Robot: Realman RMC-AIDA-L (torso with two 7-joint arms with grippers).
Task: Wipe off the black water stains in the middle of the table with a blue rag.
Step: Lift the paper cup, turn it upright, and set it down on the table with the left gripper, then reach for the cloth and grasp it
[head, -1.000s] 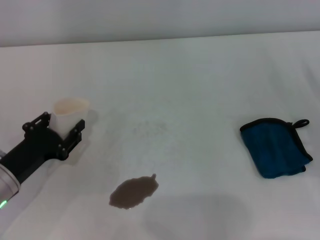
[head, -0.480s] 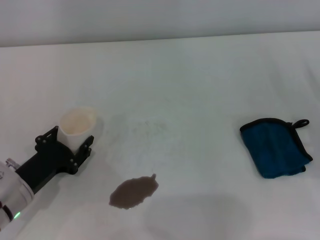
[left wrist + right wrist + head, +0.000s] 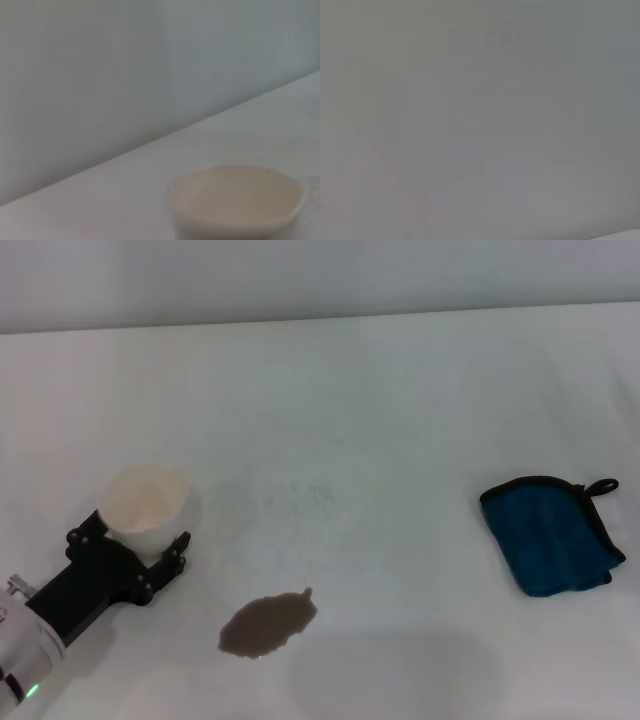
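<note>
The left gripper [image 3: 140,540] is opening its jaws around a white paper cup [image 3: 146,506] on the counter [image 3: 380,410], left of the black water stains [image 3: 267,625]; the blue rag [image 3: 552,534] lies far right.

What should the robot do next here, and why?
Probably let go of the paper cup and draw the left gripper back. The cup stands upright on the table, well left of the black water stains, so pouring looks finished. The blue rag lies untouched far to the right, and the right gripper is not in view.
</note>
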